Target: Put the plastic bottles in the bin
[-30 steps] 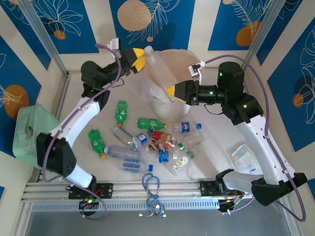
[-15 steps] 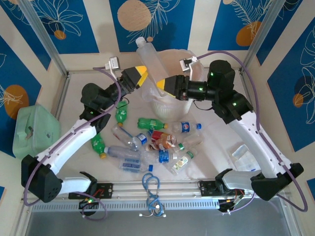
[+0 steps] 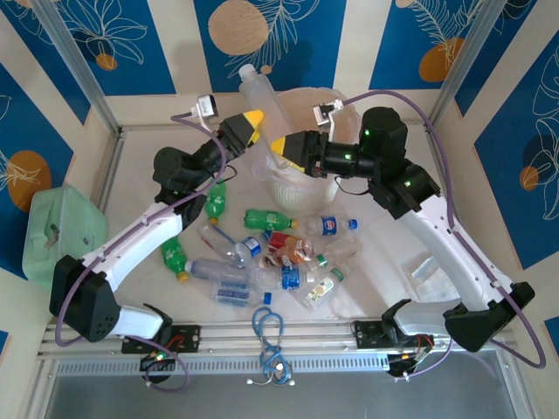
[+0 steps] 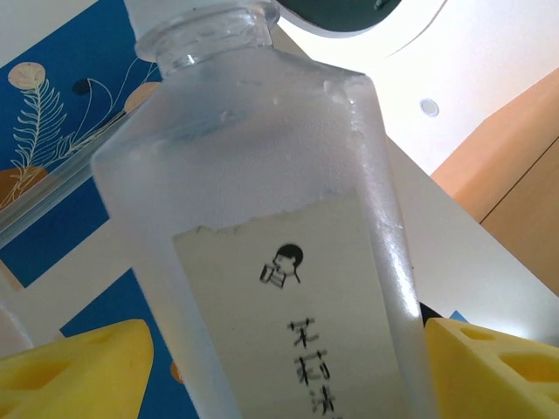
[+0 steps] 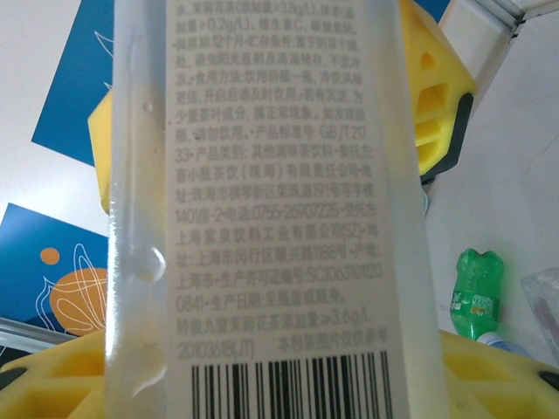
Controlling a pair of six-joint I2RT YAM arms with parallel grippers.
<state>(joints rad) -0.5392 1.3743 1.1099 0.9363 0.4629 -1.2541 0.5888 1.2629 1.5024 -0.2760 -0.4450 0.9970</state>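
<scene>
While the right gripper (image 3: 281, 147) was clamped on its lower body, the frosted bottle (image 3: 262, 100) stood lifted off the table (image 3: 384, 244), over the left rim of the bin (image 3: 307, 94). Its long axis ran steeply upright but tilted: neck up and leaning toward the back-left wall, base down toward the bin mouth.

The left wrist view looked up the frosted bottle (image 4: 279, 262), with the neck at the top of frame and the label text running down toward the base. The left gripper (image 3: 253, 122) sat at the bottle's left side. Its yellow fingers (image 4: 79, 367) flanked the body with the jaws apart. A sliver of wall showed beside one finger, so I couldn't tell whether they pressed on it.

In the right wrist view the frosted bottle (image 5: 262, 218) ran top to bottom of frame, with fine print above and the barcode at the bottom. Yellow fingers (image 5: 437, 96) were hard against it.

The loose bottles (image 3: 271, 253) lay on their sides in a heap on the table, near of the bin. A green bottle (image 3: 266, 218) lay crosswise just below it, and another green bottle (image 5: 476, 292) lay on the table.
</scene>
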